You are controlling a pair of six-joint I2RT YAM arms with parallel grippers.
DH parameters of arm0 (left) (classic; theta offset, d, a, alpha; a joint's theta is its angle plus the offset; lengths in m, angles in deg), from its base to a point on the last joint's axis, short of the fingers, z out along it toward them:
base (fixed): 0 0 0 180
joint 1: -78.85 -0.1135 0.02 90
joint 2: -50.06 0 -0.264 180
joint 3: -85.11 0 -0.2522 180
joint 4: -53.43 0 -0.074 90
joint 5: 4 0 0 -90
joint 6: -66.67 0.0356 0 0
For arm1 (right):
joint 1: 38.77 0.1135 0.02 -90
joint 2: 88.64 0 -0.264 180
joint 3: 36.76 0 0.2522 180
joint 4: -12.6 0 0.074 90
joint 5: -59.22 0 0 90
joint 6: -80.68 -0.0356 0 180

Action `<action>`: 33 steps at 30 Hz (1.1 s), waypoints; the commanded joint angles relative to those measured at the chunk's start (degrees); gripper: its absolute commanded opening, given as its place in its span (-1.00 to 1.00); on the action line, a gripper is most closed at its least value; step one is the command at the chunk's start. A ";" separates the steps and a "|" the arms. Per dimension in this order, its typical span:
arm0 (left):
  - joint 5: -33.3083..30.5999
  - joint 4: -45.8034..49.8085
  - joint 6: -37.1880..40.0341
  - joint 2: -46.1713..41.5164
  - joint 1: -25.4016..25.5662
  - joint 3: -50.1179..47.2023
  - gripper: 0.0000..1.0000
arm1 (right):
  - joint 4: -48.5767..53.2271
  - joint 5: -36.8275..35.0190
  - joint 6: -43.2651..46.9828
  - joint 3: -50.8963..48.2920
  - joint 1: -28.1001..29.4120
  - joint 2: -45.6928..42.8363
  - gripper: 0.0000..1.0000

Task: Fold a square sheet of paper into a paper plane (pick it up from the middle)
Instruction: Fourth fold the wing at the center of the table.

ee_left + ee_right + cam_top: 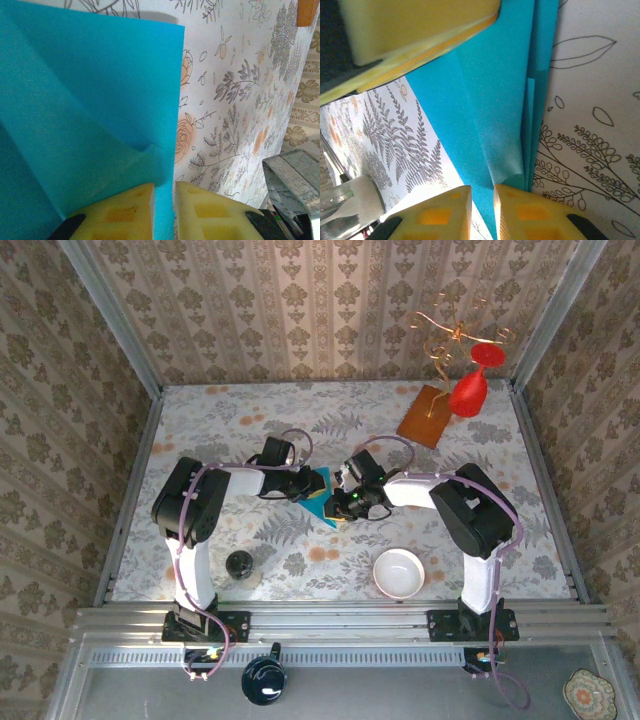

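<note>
The square sheet of paper (pixel 323 502), partly folded, sits mid-table (pixel 250 420) between both hands. The left hand (pixel 164 195) and right hand (pixel 482 195) each stand over one edge, jaws narrow. It looks light, limp and easily creased, so grips belong close to the folds.

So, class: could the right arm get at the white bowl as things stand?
Probably yes: the white bowl sits in the open near that arm's base, nothing between, though its jaws are over the blue paper.

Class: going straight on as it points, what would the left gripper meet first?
The left gripper meets the thin creased teal-blue paper sheet just below its jaws; beyond, probably the right gripper, depth unclear.
</note>
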 commanded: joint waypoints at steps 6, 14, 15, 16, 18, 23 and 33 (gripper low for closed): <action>0.35 0.78 0.79 -2.19 -0.91 0.56 -0.60 | 5.91 -2.74 2.40 -0.68 0.10 2.25 -0.57; -1.19 5.46 4.75 -7.80 -4.81 -0.75 -0.62 | 12.88 -1.28 11.95 0.52 -0.95 2.29 -0.57; -1.49 6.00 5.19 -8.34 -4.94 -1.16 -0.62 | 13.74 -0.70 13.16 0.88 -1.17 2.38 -0.56; -1.74 6.23 5.46 -8.80 -4.97 -1.60 -0.63 | 14.32 -0.29 14.22 1.28 -1.38 2.47 -0.56; -1.70 6.08 5.58 -9.26 -4.90 -2.50 -0.64 | 15.04 0.36 15.64 1.86 -1.57 2.67 -0.56; -1.52 5.81 5.87 -8.59 -3.74 -3.06 -0.64 | 15.86 0.66 16.71 2.61 -2.10 2.85 -0.57; -1.58 5.43 5.50 -4.51 -2.99 -0.80 -0.66 | 15.55 0.40 16.22 2.53 -2.88 3.00 -0.57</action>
